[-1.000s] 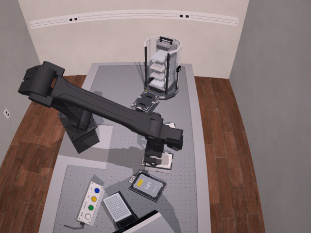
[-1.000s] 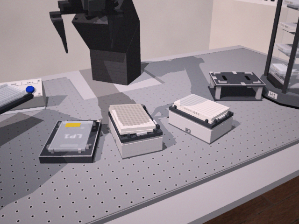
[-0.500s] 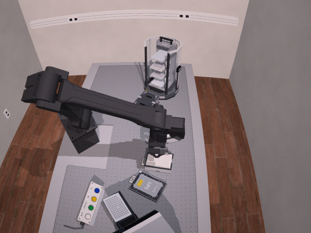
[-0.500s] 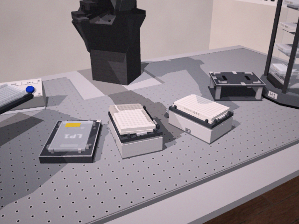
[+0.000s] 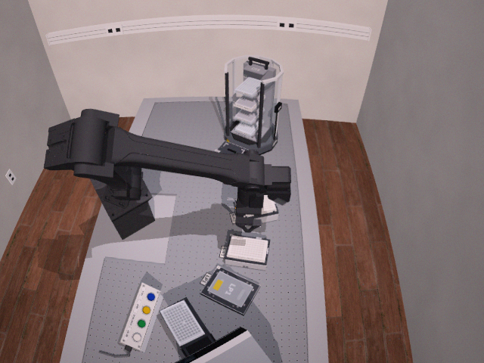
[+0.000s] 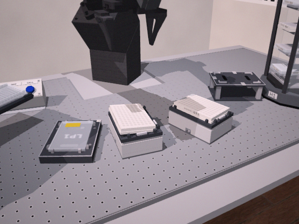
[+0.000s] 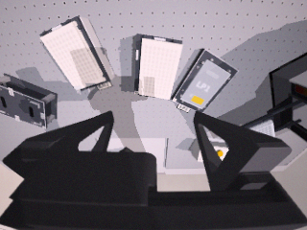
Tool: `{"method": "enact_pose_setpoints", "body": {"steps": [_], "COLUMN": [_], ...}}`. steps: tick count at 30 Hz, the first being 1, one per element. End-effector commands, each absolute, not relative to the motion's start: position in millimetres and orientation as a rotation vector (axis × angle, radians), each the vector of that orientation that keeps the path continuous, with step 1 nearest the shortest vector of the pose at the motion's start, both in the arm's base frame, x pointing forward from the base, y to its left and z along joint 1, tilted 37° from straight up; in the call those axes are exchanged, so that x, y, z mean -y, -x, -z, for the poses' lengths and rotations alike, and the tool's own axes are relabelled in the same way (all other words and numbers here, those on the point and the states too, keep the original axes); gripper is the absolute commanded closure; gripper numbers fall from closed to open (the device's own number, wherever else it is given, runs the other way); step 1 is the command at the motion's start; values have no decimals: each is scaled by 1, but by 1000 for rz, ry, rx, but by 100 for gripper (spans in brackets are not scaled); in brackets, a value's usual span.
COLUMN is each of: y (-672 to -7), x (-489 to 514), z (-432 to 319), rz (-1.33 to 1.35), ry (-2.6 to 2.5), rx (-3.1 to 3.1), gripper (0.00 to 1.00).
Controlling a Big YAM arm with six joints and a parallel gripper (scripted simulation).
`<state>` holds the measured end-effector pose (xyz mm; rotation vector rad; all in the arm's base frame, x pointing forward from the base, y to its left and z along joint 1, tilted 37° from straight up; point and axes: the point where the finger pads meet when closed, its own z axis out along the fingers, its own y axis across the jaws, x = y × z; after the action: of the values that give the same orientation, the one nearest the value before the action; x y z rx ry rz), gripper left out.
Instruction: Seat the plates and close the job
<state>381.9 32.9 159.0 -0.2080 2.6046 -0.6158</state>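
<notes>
The arm hides most of one shaker plate [image 5: 270, 206] from the top. The sealer [image 5: 218, 347] is cut off by the bottom edge. Labels on the panel [image 5: 132, 328] are too small to read.

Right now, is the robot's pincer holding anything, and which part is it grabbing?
Nothing is held. The pincer is wide open, up in the air above the two shaker plates, touching neither.
</notes>
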Motion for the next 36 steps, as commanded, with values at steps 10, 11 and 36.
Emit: {"method": "enact_pose_setpoints", "body": {"steps": [10,11,36], "y": [-398,-398,-397], "x": [-78,-81,-82], "z": [-158,-157,-154], "rz": [594,593,755], "ry": [180,180,793], "rx": [-2586,-2587,-2555], "gripper": [0,0,0]}}
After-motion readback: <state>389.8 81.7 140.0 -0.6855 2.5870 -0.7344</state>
